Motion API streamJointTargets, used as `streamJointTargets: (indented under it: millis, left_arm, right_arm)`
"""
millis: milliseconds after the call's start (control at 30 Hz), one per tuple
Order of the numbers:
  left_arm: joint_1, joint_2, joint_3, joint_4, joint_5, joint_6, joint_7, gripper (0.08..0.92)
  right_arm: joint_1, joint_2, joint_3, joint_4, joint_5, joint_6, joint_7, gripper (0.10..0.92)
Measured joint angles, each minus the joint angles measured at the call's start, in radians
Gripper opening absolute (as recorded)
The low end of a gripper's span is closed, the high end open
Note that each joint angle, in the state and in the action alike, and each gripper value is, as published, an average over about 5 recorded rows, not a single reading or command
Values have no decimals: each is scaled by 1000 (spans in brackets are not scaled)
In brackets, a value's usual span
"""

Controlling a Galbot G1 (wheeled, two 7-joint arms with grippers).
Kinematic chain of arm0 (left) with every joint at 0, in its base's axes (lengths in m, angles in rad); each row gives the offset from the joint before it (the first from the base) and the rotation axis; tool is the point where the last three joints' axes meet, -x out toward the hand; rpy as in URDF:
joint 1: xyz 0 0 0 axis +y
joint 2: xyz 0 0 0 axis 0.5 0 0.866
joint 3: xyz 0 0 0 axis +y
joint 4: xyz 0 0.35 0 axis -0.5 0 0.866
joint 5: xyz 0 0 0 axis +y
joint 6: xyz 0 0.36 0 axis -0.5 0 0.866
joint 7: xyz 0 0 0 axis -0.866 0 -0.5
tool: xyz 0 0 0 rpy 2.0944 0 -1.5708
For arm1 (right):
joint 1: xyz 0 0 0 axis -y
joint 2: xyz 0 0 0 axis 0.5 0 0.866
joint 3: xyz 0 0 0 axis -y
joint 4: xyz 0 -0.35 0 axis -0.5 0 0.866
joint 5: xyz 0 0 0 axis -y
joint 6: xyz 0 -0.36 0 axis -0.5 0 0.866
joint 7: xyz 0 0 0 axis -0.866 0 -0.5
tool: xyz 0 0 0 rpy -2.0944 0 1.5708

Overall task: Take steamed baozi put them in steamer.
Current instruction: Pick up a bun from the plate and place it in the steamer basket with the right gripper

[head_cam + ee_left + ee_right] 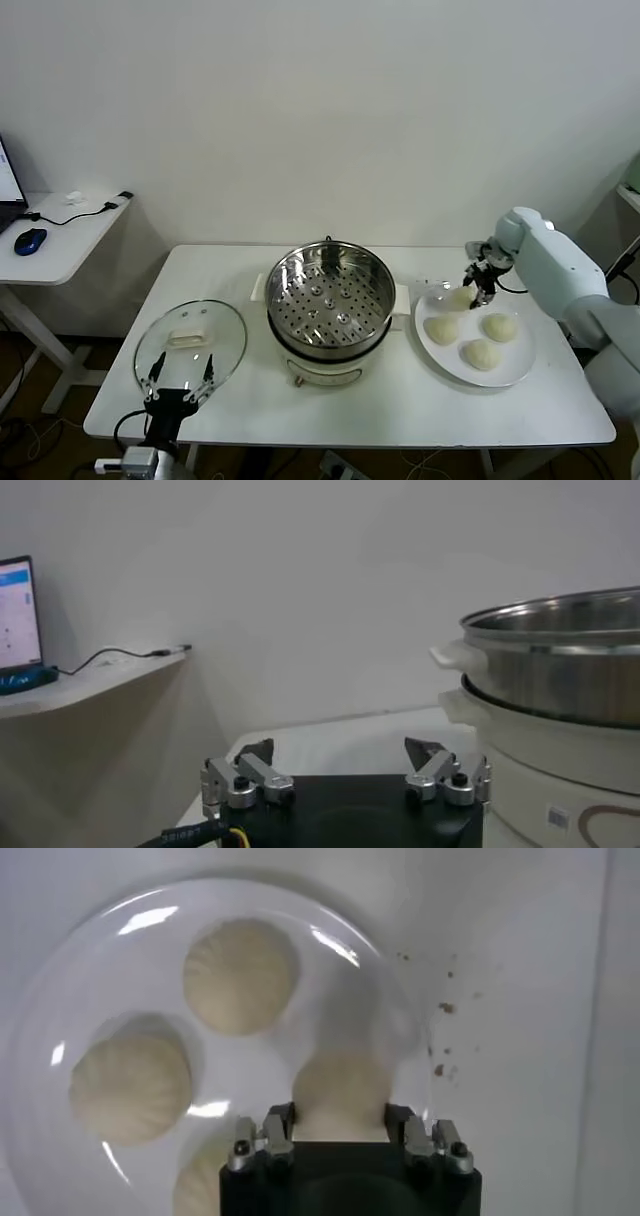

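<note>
The steel steamer (330,290) with its perforated tray stands at the table's middle, with nothing on the tray; its side shows in the left wrist view (560,670). Four cream-white baozi are at the white plate (510,365) on the right. My right gripper (480,282) is at the plate's far edge, shut on one baozi (458,297), its fingers against both sides of the bun (340,1093). Three other baozi (240,976) lie on the plate (120,978). My left gripper (180,375) is open and empty at the front left, in the left wrist view (345,755).
A glass lid (190,340) with a white handle lies left of the steamer, just beyond my left gripper. A side table with a blue mouse (30,240) and a cable stands at far left. Crumbs (445,1008) dot the table beside the plate.
</note>
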State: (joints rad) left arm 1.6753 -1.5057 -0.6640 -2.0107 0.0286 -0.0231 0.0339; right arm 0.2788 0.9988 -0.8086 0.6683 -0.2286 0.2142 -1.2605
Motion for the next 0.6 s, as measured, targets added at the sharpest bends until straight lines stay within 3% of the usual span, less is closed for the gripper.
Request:
streamJointTargets:
  millis: [333,600]
  left_arm:
    - [16,0,4,-11,1,0,0,823]
    - [25,-7,14,-18,3,3,-2,823]
  right_arm:
    - [294,60,-268,216,113,142,-4,602]
    - [350,166,-314,370,36,258,18,602]
